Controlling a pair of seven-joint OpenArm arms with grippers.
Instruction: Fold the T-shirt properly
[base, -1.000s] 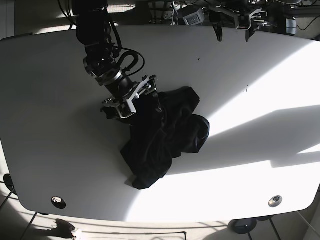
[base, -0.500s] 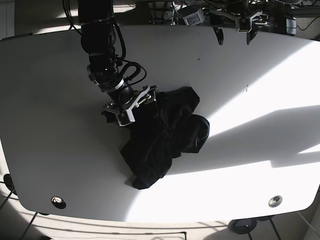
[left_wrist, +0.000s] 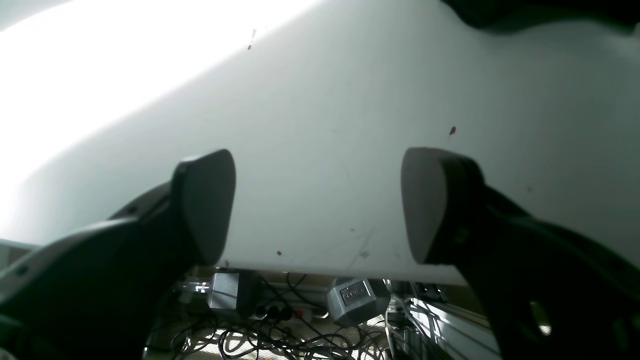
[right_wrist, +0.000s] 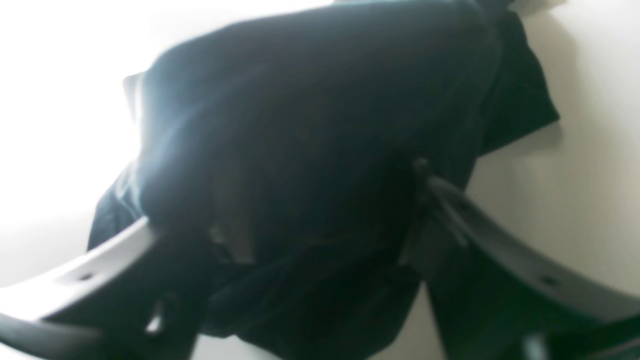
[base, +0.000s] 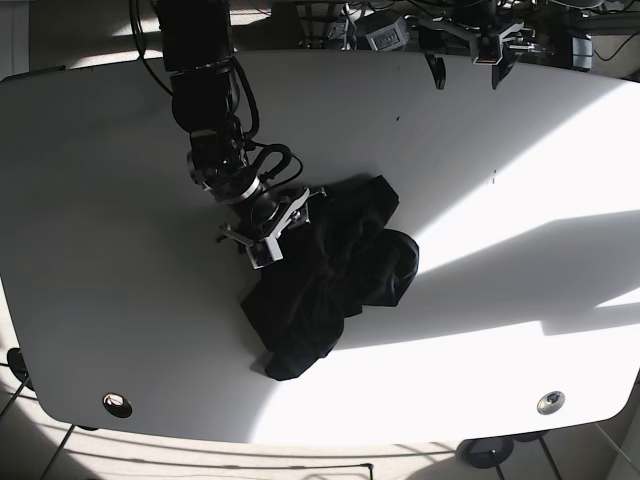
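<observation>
Right gripper (base: 277, 231) sat at the upper-left edge of the crumpled black fabric T-shirt (base: 330, 280), jaws spread, cloth bunched between them but not visibly pinched. The shirt lay on the white table (base: 120, 300), long axis running down-left to up-right ahead of those jaws. Left gripper (base: 468, 62) was parked at the far edge, jaws apart and empty, well apart from the shirt; the right arm was nearer.

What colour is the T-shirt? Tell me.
Plain black T-shirt; the base view shows it best.
</observation>
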